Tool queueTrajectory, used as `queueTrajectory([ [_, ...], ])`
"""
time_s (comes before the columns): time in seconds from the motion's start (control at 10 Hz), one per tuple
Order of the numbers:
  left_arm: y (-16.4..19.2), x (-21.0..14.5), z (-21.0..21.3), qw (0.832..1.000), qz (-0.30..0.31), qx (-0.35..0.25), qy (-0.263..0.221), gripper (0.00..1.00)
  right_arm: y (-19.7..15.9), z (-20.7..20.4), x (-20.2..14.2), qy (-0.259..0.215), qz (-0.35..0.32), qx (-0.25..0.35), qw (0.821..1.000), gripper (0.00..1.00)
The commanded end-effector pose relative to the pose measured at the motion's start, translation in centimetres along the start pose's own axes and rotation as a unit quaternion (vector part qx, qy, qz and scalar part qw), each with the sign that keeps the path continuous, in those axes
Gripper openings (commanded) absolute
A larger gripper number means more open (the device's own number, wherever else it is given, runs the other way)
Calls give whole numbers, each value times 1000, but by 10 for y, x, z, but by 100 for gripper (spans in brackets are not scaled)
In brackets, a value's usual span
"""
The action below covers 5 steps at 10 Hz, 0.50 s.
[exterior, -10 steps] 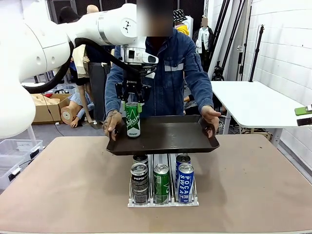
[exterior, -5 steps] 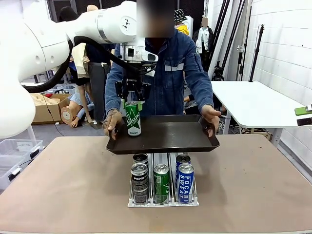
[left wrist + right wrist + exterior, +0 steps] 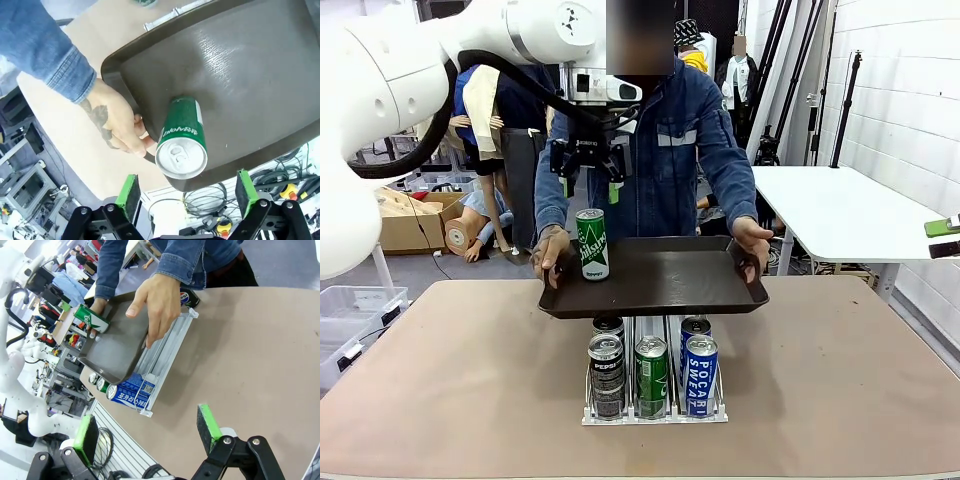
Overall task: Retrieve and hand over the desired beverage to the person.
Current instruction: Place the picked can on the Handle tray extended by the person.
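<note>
Delivery made: the left arm's fingers (image 3: 129,194) have sprung wide open and lifted clear of the green can (image 3: 591,244). It stands, apparently steady, at the left edge of the tray (image 3: 670,288) the person (image 3: 680,150) holds. The right fingers (image 3: 88,438) hang open, empty.

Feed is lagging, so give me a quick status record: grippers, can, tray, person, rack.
left gripper: open, above the green can, not touching it
green can: upright on the tray, near one end
tray: held by the person at both ends, above the rack
right gripper: open, holding nothing, over the table
rack: on the table, holding cans
</note>
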<state>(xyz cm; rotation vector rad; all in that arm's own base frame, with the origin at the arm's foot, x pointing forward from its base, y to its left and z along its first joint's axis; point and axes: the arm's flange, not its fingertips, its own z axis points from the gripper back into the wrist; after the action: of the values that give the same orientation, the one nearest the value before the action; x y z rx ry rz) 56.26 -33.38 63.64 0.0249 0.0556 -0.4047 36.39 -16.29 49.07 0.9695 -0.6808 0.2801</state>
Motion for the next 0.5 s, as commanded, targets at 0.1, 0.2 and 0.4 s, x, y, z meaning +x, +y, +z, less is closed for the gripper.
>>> queueTrajectory([
  [0.1,0,3,13,999,9,20,24,100,1,0,1,-2,-1,3,1000,100],
  [0.2,-2,-3,5,1000,-1,4,-3,100,1,0,1,-2,-1,3,1000,100],
  [0.4,-2,-3,5,1000,-1,4,-3,100,1,0,1,-2,-1,3,1000,100],
])
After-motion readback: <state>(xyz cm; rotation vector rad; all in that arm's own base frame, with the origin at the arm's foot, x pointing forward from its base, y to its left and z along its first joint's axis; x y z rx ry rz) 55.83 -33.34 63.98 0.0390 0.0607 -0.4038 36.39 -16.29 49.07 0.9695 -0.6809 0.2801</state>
